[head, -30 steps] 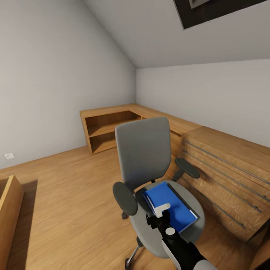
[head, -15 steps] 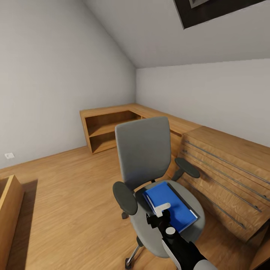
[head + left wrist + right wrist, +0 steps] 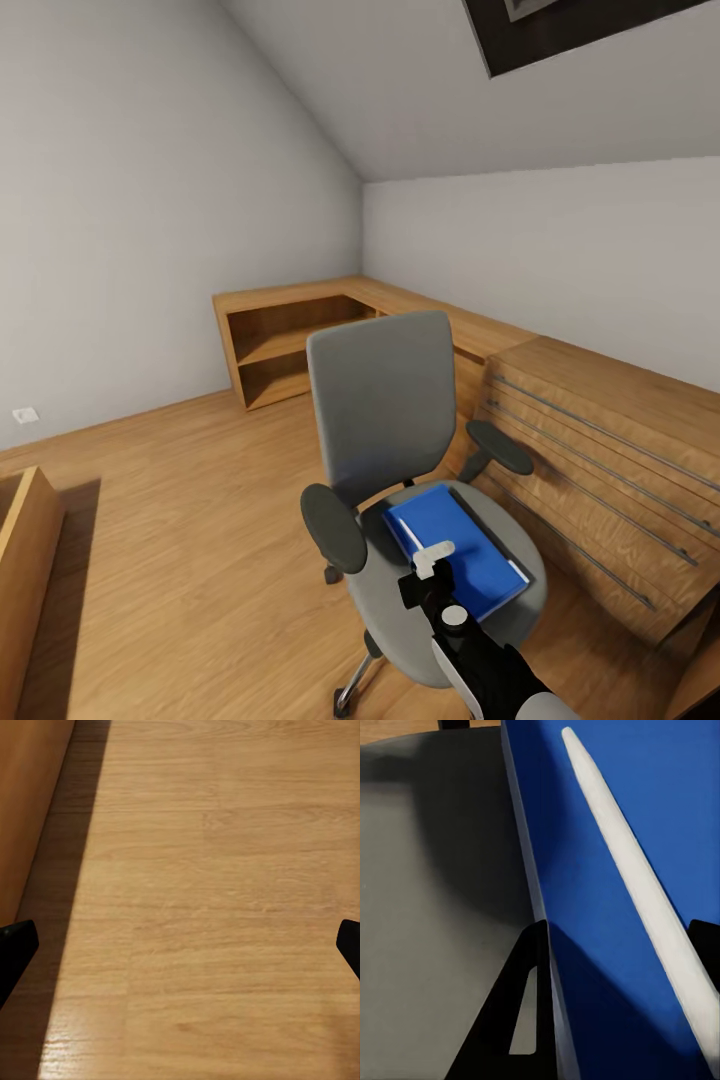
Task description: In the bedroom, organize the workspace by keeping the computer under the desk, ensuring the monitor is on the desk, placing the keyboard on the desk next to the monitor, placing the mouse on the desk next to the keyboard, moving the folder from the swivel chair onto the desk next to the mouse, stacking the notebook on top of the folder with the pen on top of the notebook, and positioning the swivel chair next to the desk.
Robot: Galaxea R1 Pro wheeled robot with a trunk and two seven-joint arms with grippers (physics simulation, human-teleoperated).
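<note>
The right gripper (image 3: 432, 562) is seen low over the seat of the swivel chair (image 3: 385, 400), with the blue folder (image 3: 455, 545) lying flat on the grey seat directly beneath and just ahead of it. In the right wrist view the folder's (image 3: 622, 870) pale page edge runs between the two black fingers: one finger (image 3: 521, 1020) is set down on the seat side, just beside that edge, and the other is glimpsed at the far side of the folder's cover. The right gripper (image 3: 619, 1001) is thus spread apart and straddles the folder's edge, nothing being clamped. A thin white pen (image 3: 630, 877) is seen lying across the blue cover, between the two fingers, slanting away from the gripper; whether it is touched by either finger cannot be told.

The right arm (image 3: 490, 670) is reached forward and downward from the lower edge of the head view, its white and black wrist tilted so that the gripper points down at the near end of the folder. The chair's backrest stands beyond the gripper, its armrests to either side, and a light wooden chest of drawers (image 3: 600, 470) lies to the gripper's right.

The left gripper (image 3: 180, 945) is held wide apart above bare wood plank floor (image 3: 217, 870), with only its two dark fingertips (image 3: 15, 945) shown at the edges; a wooden panel (image 3: 30, 802) stands beside it.
</note>
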